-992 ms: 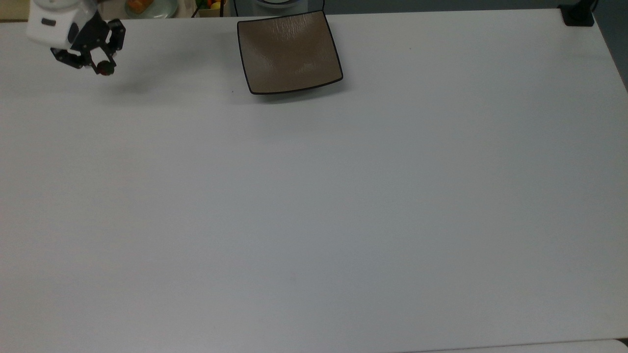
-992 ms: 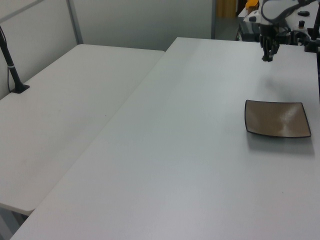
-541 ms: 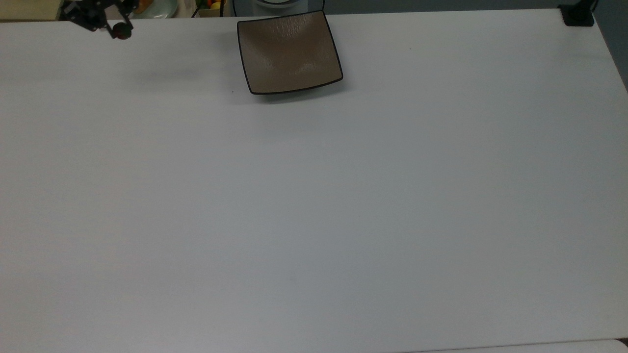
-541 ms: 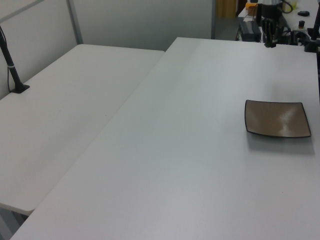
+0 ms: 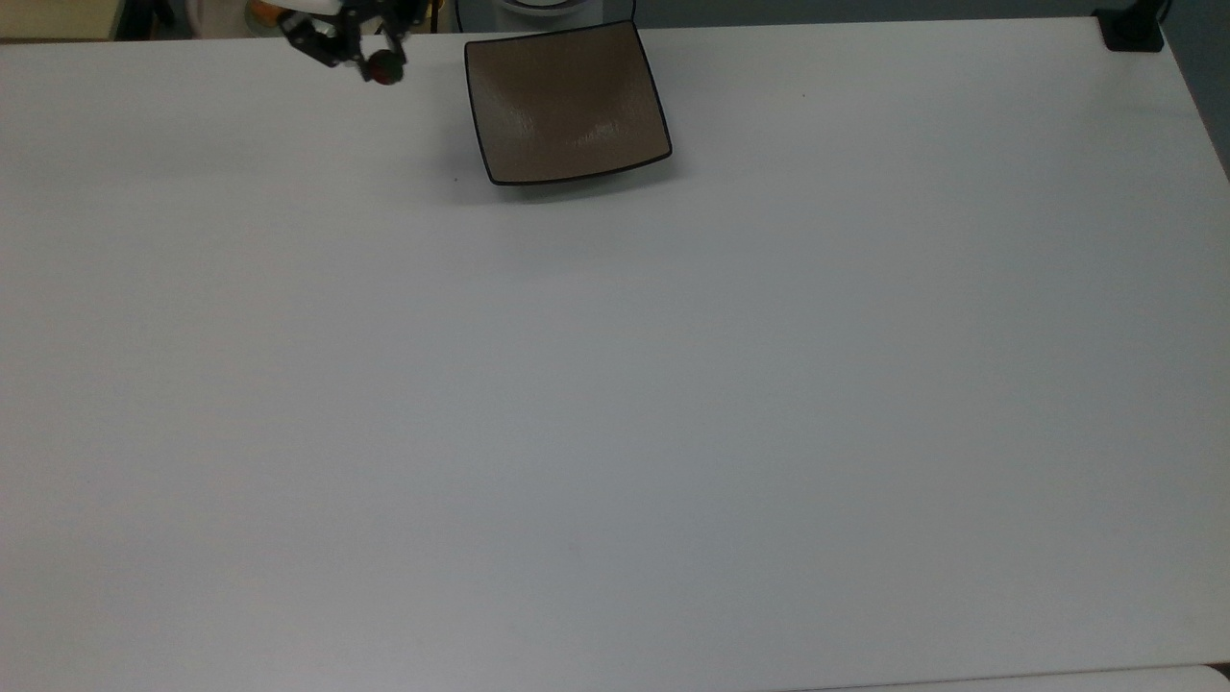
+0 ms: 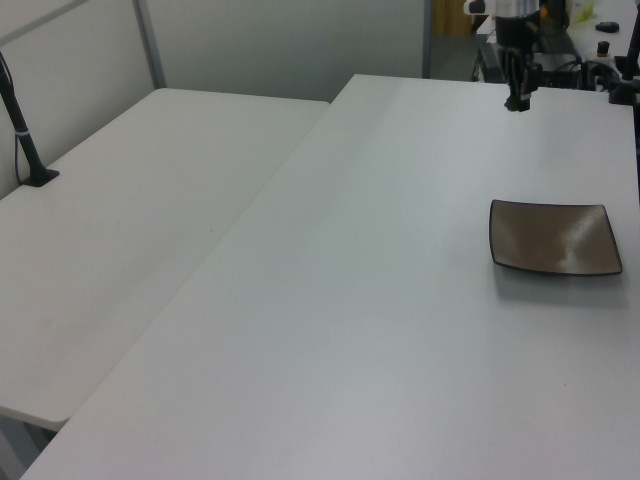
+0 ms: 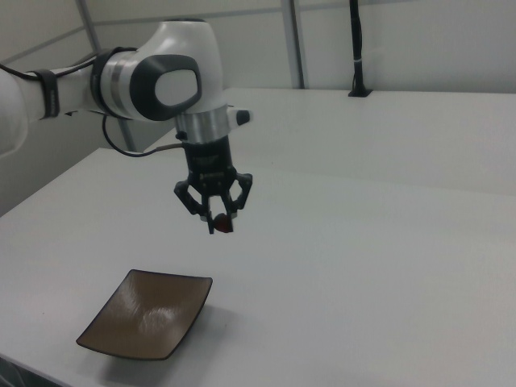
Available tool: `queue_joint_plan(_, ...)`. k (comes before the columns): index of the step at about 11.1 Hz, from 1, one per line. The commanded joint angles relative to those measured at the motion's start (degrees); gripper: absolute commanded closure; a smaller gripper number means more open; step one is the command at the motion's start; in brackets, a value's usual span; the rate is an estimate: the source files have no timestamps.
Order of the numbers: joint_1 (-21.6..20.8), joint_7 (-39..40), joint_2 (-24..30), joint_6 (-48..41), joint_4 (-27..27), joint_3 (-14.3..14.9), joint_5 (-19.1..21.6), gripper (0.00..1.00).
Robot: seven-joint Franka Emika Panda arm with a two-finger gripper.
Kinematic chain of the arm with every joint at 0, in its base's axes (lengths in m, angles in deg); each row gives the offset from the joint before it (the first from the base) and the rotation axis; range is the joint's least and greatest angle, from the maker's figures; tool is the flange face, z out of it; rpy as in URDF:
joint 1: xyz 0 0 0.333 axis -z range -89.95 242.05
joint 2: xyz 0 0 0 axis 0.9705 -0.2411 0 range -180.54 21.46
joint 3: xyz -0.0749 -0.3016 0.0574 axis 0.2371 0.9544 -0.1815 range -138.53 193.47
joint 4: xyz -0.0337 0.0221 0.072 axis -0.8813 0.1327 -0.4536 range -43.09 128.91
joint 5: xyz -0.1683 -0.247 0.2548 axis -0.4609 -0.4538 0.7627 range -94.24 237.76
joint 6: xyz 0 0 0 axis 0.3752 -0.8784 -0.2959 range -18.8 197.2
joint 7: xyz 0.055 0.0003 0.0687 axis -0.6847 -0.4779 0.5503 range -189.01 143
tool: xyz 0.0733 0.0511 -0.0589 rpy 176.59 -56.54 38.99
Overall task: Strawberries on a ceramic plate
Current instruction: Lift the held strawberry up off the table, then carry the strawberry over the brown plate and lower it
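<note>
A: Start at the fingers. What are they doing?

B: They are drawn in narrow and pinch the strawberry between their tips. In the right view it hangs red just under the gripper, well above the bench.

A: And in the top view?

B: The gripper sits near the top edge, with the strawberry as a small red dot at its tip. The ceramic plate lies to the top view's right of it, near but apart. The plate holds nothing.

A: The left view agrees?

B: Yes. The gripper hangs over the far end of the bench, and the ceramic plate lies nearer the camera, toward the left view's right.

A: How will the berry handle?

B: I judge it very light and small, so weight is no worry. If it is soft, a hard squeeze could bruise it; if it is a smooth model fruit, it may slip from so small a grip. The hold looks to be across the red body, though I cannot tell where the cap sits.

A: And the plate?

B: Glossy and stiff, with upturned corners. A berry let go from high up may bounce or roll, so I would release it low, over the middle.
</note>
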Motion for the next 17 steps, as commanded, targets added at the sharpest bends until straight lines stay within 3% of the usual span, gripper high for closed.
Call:
queue_joint_plan(1,-0.2,-8.4,1.2,-2.7,0.6,-4.9,1.2,0.91)
queue_joint_plan(5,-1.1,-18.5,1.3,-6.9,0.8,-12.6,3.1,0.91)
queue_joint_plan(7,-3.6,-23.6,1.0,-6.9,2.3,-14.1,3.1,0.91)
queue_joint_plan(11,-8.8,-29.8,-0.6,-5.8,5.3,-14.1,4.1,0.91)
queue_joint_plan(17,-10.6,-33.5,-2.7,2.9,13.7,-14.1,4.6,0.9)
